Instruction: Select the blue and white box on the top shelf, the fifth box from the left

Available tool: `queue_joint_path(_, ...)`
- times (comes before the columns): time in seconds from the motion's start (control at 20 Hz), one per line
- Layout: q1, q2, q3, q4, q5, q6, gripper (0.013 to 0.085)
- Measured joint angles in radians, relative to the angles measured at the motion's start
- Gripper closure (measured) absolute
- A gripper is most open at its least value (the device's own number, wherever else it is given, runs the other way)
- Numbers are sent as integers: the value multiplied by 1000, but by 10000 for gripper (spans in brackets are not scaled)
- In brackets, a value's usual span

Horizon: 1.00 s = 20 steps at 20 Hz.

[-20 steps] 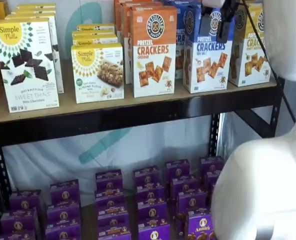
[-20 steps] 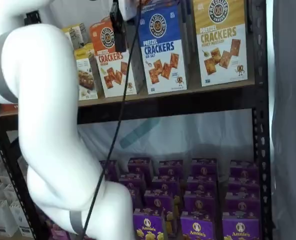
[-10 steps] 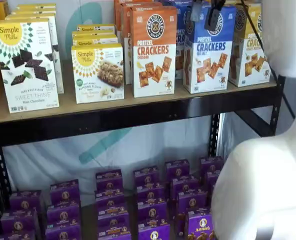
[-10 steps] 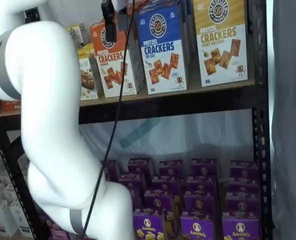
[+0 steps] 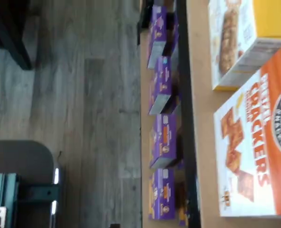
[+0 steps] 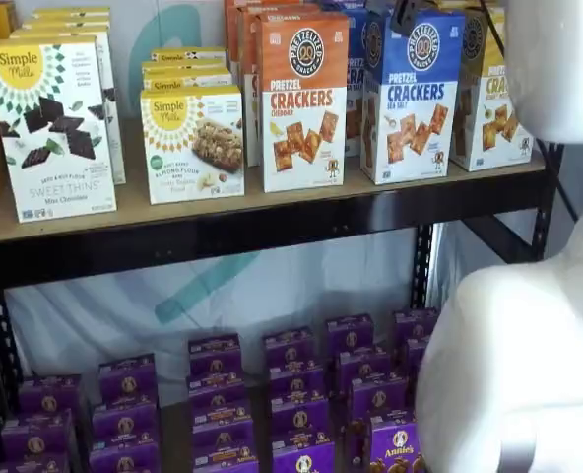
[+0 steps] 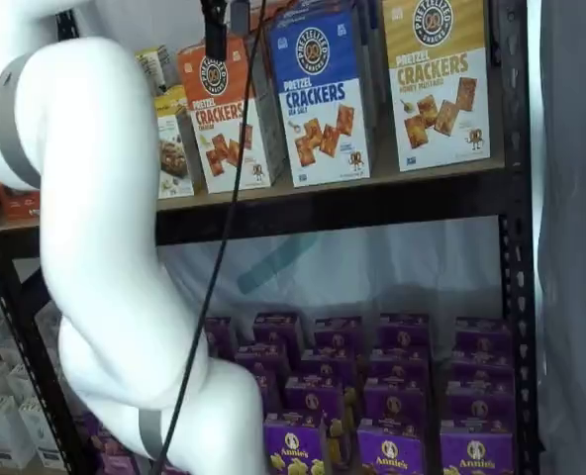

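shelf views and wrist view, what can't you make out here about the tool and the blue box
- Tool: in both shelf views only black finger tips hang from the top edge; the body is cut off and no gap shows, so open or shut is unreadable.
- Blue box: absent from the wrist view, which shows only the orange box, a yellow-topped one and the purple ones below.
- Blue box top: inside the frame in both shelf views.

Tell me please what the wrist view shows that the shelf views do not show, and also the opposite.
Only the wrist view shows the grey wood floor under the shelves. Only the shelf views show the blue and white box on the top shelf, the yellow-topped cracker carton, the white arm and the gripper, high by the picture's edge. All share the orange Cheddar carton and the purple boxes below.
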Motion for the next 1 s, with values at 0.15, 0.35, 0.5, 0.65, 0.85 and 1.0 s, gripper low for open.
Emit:
queue_joint_path(0.15,-20,-12,20,27,-54,-10,130)
queue_joint_path(0.35,-46,-3,18,54,-89,-24,130)
queue_joint_path(0.5,-60,12,12,55,-119,-41,130)
queue_joint_path(0.65,-69,25,10,51,-149,-57,130)
queue_joint_path(0.85,-80,51,0,40,-184,-80,130)
queue_joint_path(1.0,-84,76,-16,26,-199,-95,130)
